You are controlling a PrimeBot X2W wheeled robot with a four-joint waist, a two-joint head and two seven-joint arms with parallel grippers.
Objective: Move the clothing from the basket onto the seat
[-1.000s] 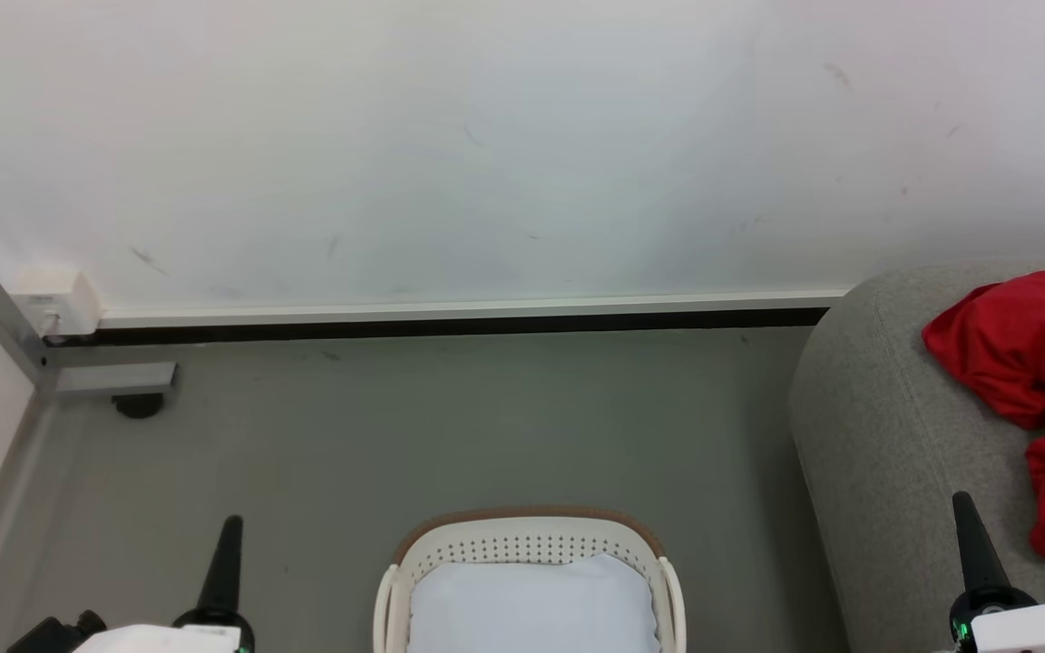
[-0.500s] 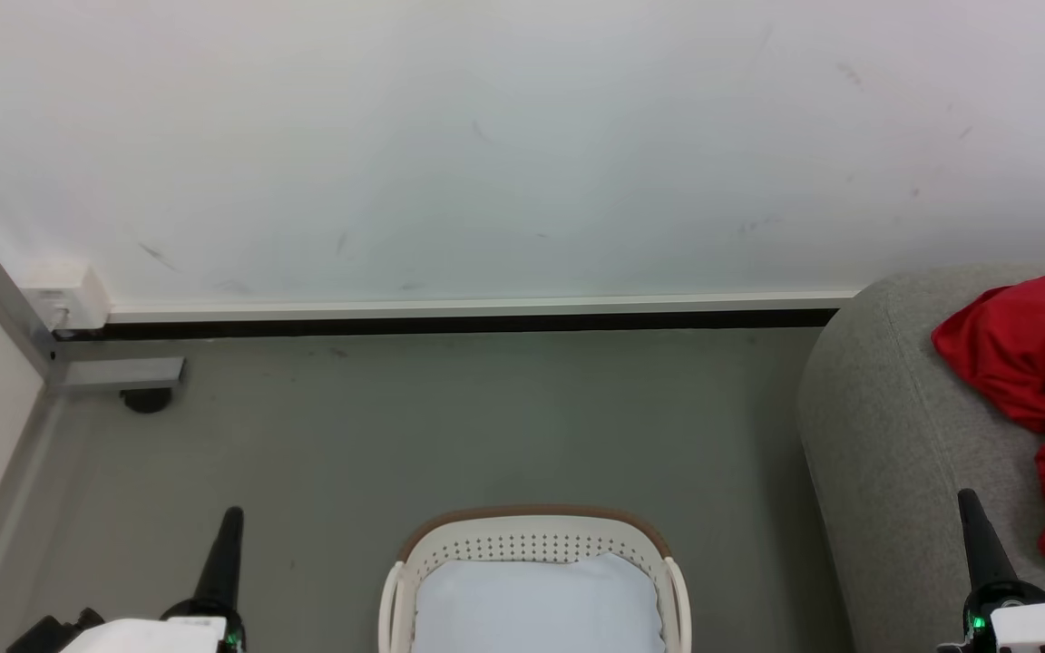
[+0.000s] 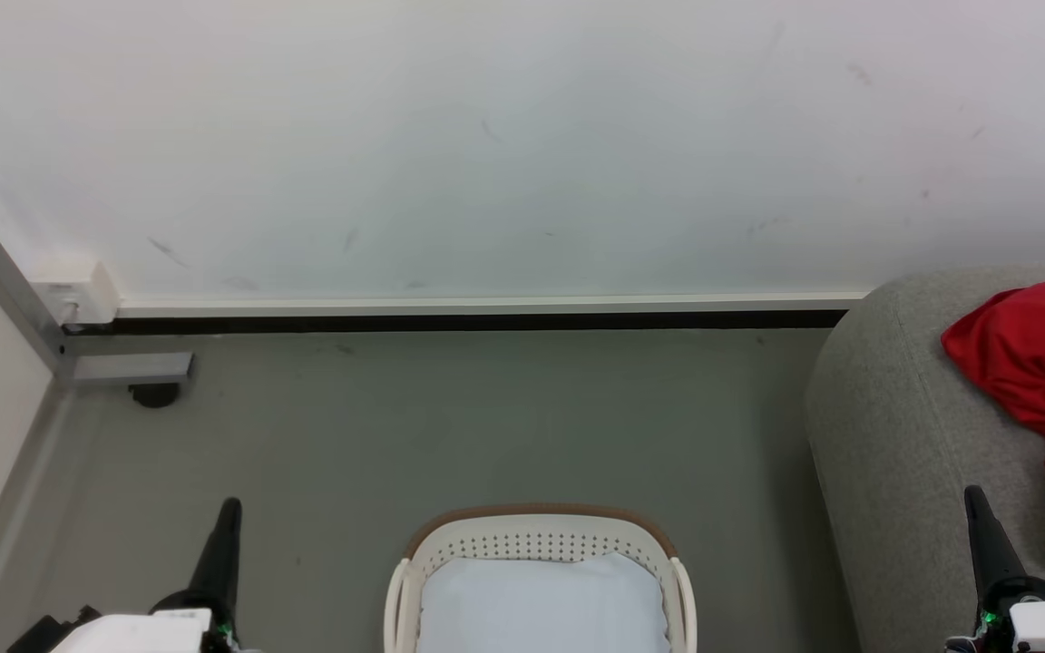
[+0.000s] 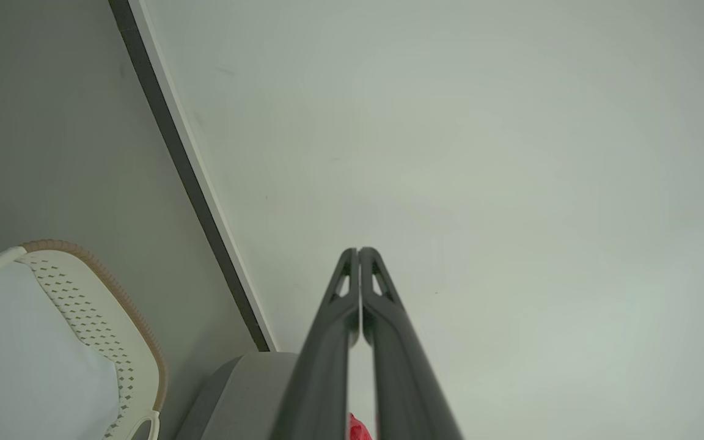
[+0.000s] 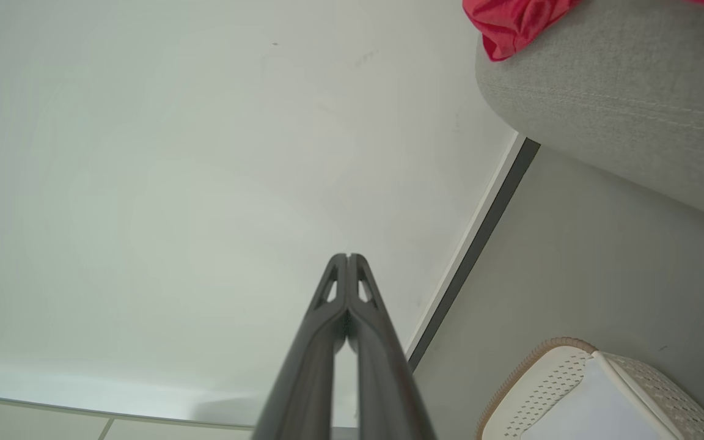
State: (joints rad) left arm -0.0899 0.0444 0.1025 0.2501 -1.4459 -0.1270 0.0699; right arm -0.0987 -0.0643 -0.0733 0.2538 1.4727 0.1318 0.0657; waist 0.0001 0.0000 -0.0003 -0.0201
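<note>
The red clothing [image 3: 1040,381] lies bunched on the grey seat [image 3: 894,435] at the right; the right wrist view catches the clothing [image 5: 514,21] on the seat's rounded edge [image 5: 621,98]. The white basket [image 3: 536,537] with a brown rim stands on the floor at the bottom centre, and a pale sheet [image 3: 541,608] shows inside it. My left gripper [image 3: 229,508] is shut at the lower left, left of the basket, holding nothing. My right gripper [image 3: 973,497] is shut at the lower right, over the seat's front. Both wrist views show the fingers pressed together [image 4: 359,252] [image 5: 348,256].
A white wall [image 3: 486,145] with a dark skirting strip [image 3: 468,320] runs across the back. A grey metal frame post with a caster [image 3: 152,394] stands at the left corner. Grey floor [image 3: 450,417] lies between basket and wall.
The whole head view has shifted slightly, so the wall corner, seat and clothing sit further right. Both grippers stay shut and low in the view.
</note>
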